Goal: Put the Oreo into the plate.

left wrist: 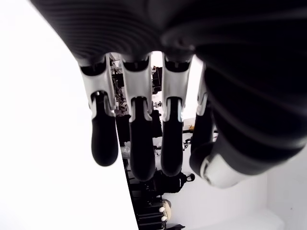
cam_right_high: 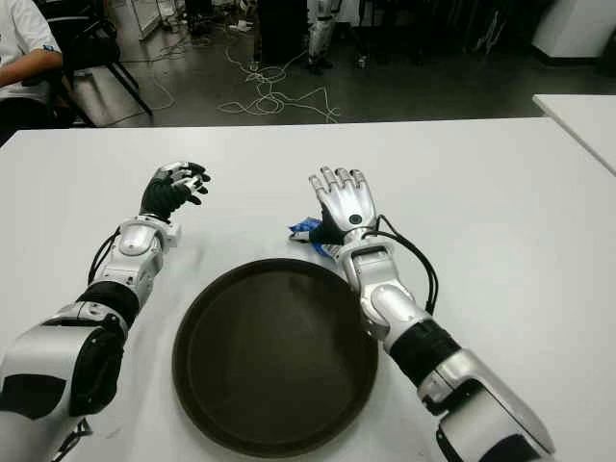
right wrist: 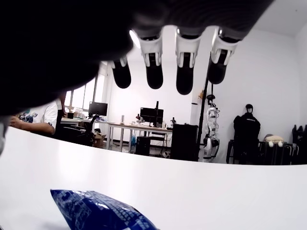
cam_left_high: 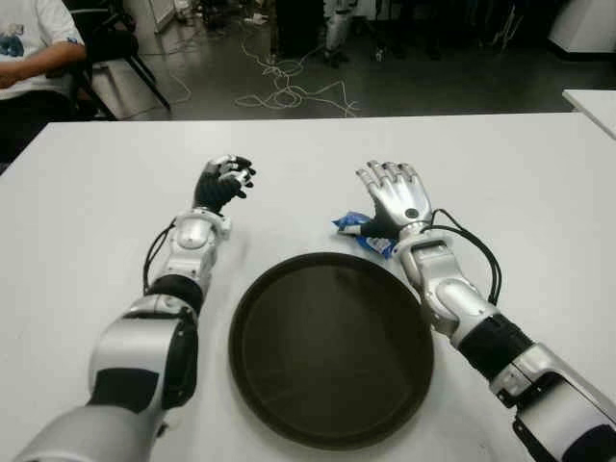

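Note:
A blue Oreo packet [cam_left_high: 358, 231] lies on the white table [cam_left_high: 87, 192] just beyond the far right rim of the dark round plate [cam_left_high: 331, 348]. My right hand [cam_left_high: 393, 192] hovers over the packet with its fingers [right wrist: 184, 67] stretched out and nothing in them; the packet [right wrist: 103, 211] shows under the palm in the right wrist view. My left hand [cam_left_high: 223, 182] shows to the far left of the plate, with its fingers [left wrist: 136, 139] loosely curled and holding nothing.
A person in a white shirt [cam_left_high: 34, 38] sits past the table's far left corner. Cables [cam_left_high: 289, 91] lie on the floor beyond the far edge. Another white table [cam_left_high: 592, 101] stands at the right.

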